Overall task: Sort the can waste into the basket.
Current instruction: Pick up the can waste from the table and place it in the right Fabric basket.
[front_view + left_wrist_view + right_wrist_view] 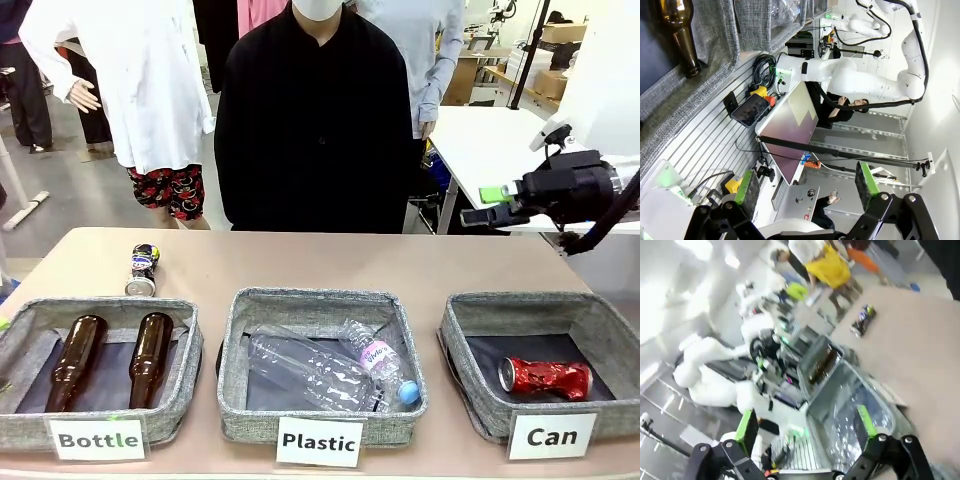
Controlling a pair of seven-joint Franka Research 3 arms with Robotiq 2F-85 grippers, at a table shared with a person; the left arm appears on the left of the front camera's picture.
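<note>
— Where does the can waste lie?

— The red can (546, 378) lies on its side on the dark lining of the Can basket (470, 322), at the robot's right end of the table (300, 262). The dark can (142, 270) lies on the bare tabletop at the far left, just behind the back wall of the Bottle bin (186, 345), well apart from its basket.

— And the right gripper (482, 206)?

— It hangs in the air above the far right edge of the table, higher than the Can basket and behind it, with its fingers pointing toward the middle. Its own wrist view shows the green pads spread wide with nothing between them, so the claw is released and empty.

— The left gripper (806, 185)?

— Seen from its wrist camera, its jaws also stand wide apart, and nothing sits between the pads. A corner of the Bottle bin and the neck of a brown bottle show at the top left of that view.

— What fills the other bins?

— Two brown bottles (75, 362) lie side by side in the Bottle bin. Clear bottles (305, 368) lie in the Plastic bin (234, 345) in the middle, one with a blue cap.

— And the person (315, 120)?

— The person, dressed in black, stands at the far side, behind the middle of the table.
</note>
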